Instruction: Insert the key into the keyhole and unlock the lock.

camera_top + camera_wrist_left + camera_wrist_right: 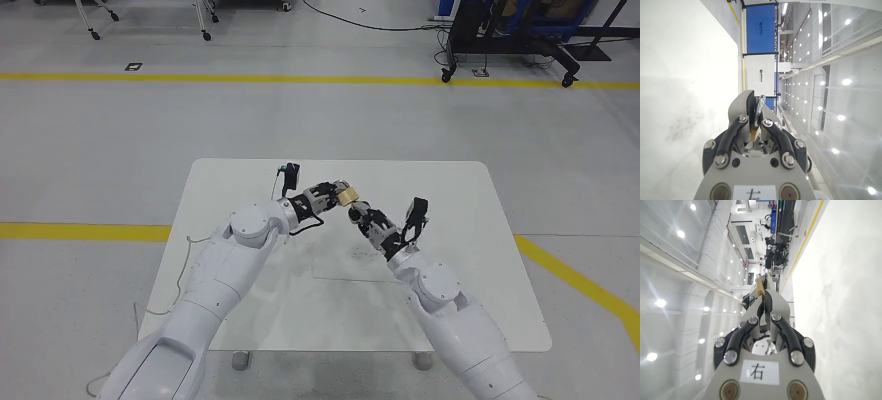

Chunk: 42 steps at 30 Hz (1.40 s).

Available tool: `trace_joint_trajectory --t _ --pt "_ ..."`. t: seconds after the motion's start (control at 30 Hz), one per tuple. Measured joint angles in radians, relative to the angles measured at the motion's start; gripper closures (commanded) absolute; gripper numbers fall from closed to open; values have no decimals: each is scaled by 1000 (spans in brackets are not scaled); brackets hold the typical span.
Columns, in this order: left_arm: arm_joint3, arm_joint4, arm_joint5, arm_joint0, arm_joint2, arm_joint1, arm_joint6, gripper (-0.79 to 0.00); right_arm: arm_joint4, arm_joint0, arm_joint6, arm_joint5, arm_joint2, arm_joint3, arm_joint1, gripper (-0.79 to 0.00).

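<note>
Lock, brass with a steel shackle, was up in the air over the white surface, not touching it. Left jaws were pinching it by its shackle. Right jaws were pressed together, with their tips at the lock's brass body; whether the key sat between them I could not tell.

left gripper, right gripper: grey shells, black links, silver screws; white arms.

Clenched left pincer meets right pincer (also clenched)
</note>
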Motion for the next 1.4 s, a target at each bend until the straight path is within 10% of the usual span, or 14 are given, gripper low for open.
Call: trace_joint_trajectory --t 0.57,1.17,1.27,1.4 --pt "-50 60 -100 24 -12 8 4 0 700 50 413 349 89 176 -12 0" --pt "-95 84 -170 53 -37 14 32 0 858 105 532 513 74 291 -21 0" --pt "-97 83 -166 55 -39 15 32 0 819 103 539 484 73 282 -18 -240" --pt "-95 58 -152 58 -43 13 24 0 795 98 564 472 73 270 -16 -366"
